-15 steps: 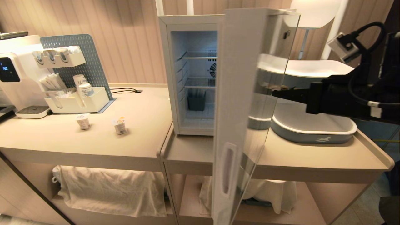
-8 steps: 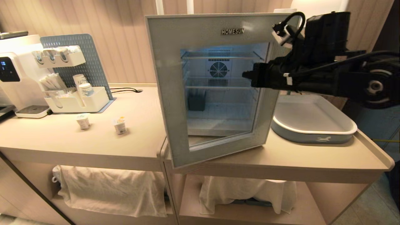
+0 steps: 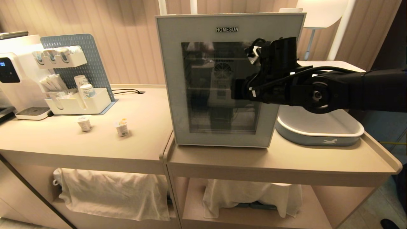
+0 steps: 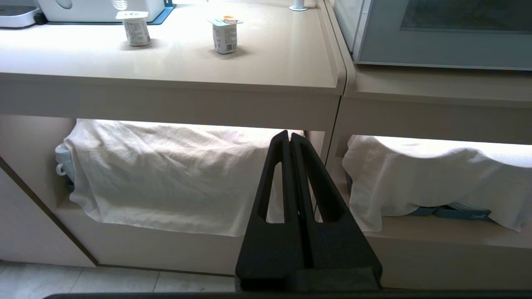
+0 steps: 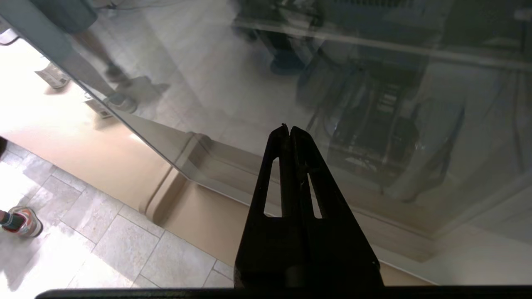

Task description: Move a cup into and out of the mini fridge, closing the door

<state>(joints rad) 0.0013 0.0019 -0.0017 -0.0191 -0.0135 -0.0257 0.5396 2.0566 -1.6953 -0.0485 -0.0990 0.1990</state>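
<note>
The mini fridge point(image 4: 344, 20) stands on the right counter with its door point(image 3: 168, 79) flat against the front. The dark glass window point(image 3: 203, 95) shows mostly reflections, and the cup is out of view behind it. My right gripper point(image 3: 237, 90) is shut with nothing in it. It points at the right half of the glass at mid height, its tips point(image 5: 289, 129) close to the pane point(image 5: 249, 83). Whether they touch it I cannot tell. My left gripper point(image 4: 289, 135) hangs shut and empty below counter height, in front of the shelf.
A grey and white tray point(image 3: 319, 136) sits right of the fridge. Two small sealed pots point(image 3: 84, 123) point(image 3: 122, 127) stand on the left counter point(image 3: 143, 127), with an organiser point(image 3: 76, 105) and a machine point(image 3: 12, 79) behind. White cloths point(image 4: 166, 174) cover the lower shelves. A person's shoe point(image 5: 18, 222) is on the floor.
The door has swung from wide open to shut and the inside has gone dark. My right arm swept left with it and now reaches across the glass.
</note>
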